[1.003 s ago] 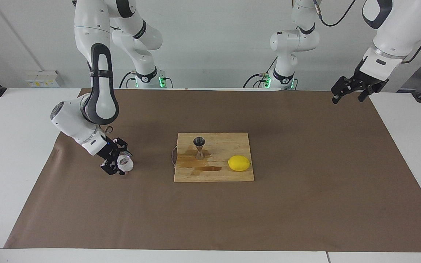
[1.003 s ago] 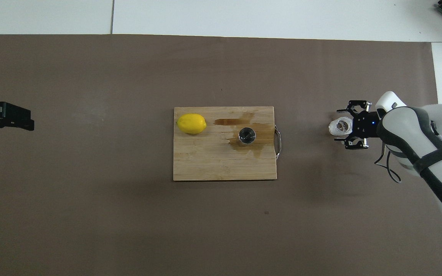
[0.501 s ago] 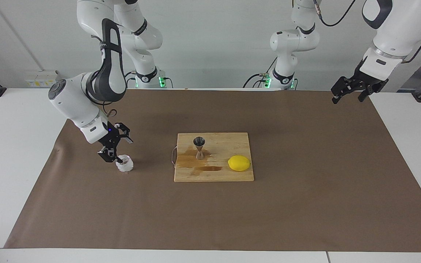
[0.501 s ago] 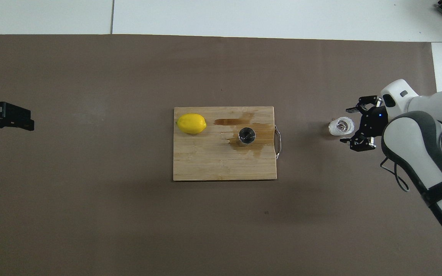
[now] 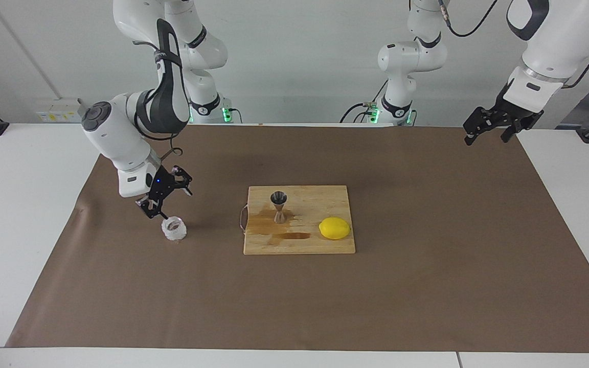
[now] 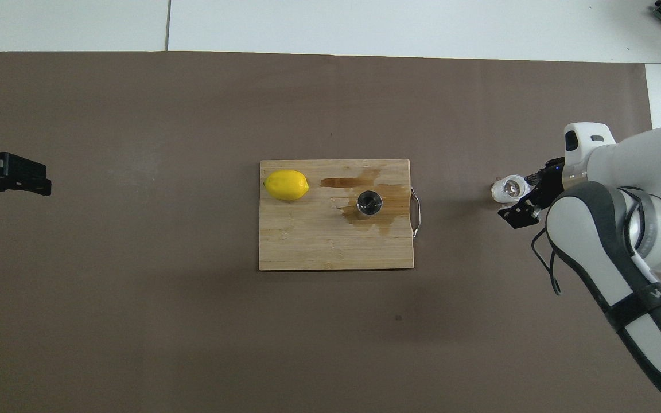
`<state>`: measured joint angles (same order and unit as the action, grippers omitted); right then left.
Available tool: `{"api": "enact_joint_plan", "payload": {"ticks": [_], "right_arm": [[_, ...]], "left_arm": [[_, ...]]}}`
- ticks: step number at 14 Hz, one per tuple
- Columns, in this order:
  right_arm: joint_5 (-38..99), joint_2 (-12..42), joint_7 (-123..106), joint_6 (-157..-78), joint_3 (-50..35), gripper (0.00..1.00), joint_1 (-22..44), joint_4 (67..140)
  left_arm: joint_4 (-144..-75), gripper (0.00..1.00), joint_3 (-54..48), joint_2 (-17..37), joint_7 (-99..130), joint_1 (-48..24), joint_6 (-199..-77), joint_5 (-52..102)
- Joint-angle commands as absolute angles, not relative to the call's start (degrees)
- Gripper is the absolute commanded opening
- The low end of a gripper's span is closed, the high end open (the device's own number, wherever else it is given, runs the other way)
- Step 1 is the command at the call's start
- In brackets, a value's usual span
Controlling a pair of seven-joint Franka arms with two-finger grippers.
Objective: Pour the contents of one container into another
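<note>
The small clear glass cup point(image 5: 174, 228) point(image 6: 510, 189) stands upright on the brown mat toward the right arm's end of the table, free of any grip. My right gripper point(image 5: 166, 200) point(image 6: 531, 193) hangs open just above it and a little nearer to the robots, with nothing between its fingers. The steel jigger point(image 5: 278, 206) point(image 6: 369, 202) stands upright on the wooden cutting board point(image 5: 325, 197) point(image 6: 307, 246), with a brown wet stain around its foot. My left gripper point(image 5: 486, 137) point(image 6: 32, 179) waits open, raised over the mat's edge at the left arm's end.
A yellow lemon point(image 5: 334, 228) point(image 6: 286, 184) lies on the board beside the jigger, toward the left arm's end. The board has a metal handle point(image 5: 244, 219) point(image 6: 416, 209) on the side facing the cup. Bare brown mat point(image 5: 294, 306) surrounds the board.
My right gripper, which was low around the cup a second ago, has risen and drawn back toward the robots. The cup stays on the mat. The left arm has not moved.
</note>
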<state>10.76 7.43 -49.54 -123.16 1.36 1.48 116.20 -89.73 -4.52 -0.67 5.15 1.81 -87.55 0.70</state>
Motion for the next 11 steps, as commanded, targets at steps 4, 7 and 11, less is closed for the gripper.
{"api": "enact_joint_plan", "payload": {"ticks": [4, 7, 11], "right_arm": [[1.9, 3.9, -16.4, -113.1, 1.3, 1.00, 2.6, 116.5], [0.8, 2.4, -2.2, -104.6, 1.3, 1.00, 2.5, 111.7], [1.3, 0.3, 2.5, -93.6, 1.5, 1.00, 1.7, 101.8]], "left_arm": [[-91.0, 1.00, -4.7, -2.0, 5.4, 2.1, -87.1, 0.4], [-91.1, 1.00, -4.7, -2.0, 5.4, 2.0, -87.1, 0.4], [-91.0, 1.00, -4.7, -2.0, 5.4, 2.0, -87.1, 0.4]]}}
